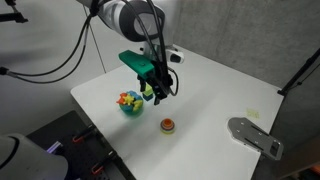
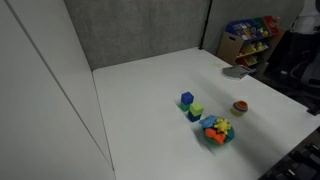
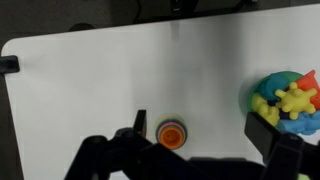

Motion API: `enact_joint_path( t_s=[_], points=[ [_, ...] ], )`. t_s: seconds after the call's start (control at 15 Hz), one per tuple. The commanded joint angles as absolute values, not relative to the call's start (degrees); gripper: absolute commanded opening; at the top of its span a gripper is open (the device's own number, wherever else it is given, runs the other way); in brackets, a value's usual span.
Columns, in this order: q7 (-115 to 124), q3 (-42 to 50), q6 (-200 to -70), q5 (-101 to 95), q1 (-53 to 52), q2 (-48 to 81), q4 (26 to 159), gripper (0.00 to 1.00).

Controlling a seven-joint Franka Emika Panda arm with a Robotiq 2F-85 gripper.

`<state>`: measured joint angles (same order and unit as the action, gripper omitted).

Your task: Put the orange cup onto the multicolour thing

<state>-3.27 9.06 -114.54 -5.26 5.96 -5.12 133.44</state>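
Observation:
The orange cup (image 3: pixel 171 131) sits on top of the multicolour thing (image 3: pixel 171 144), whose green and yellow bands show as a ring around it. The stack stands on the white table in both exterior views (image 1: pixel 168 125) (image 2: pixel 240 107). My gripper (image 3: pixel 200 125) is open and empty. In the wrist view the stack lies just inside its left finger. In an exterior view the gripper (image 1: pixel 157 92) hangs above the table, up and to the left of the stack.
A green bowl of mixed colourful pieces (image 1: pixel 130 102) (image 2: pixel 216 131) (image 3: pixel 288 100) stands near the gripper's right finger. Blue (image 2: pixel 187 99) and green (image 2: pixel 195 110) blocks stand beside it. A grey flat object (image 1: pixel 255 136) lies at the table's edge.

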Motion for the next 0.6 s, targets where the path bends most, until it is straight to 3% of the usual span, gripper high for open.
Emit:
enact_joint_path(
  t_s=[0.0,0.53],
  points=[
    [-2.48,8.76,-109.68,-5.30,7.19,-14.56,136.77,1.00],
    [-1.33,6.68,-100.31,-7.82,7.75,-29.42,137.10,1.00]
  ],
)
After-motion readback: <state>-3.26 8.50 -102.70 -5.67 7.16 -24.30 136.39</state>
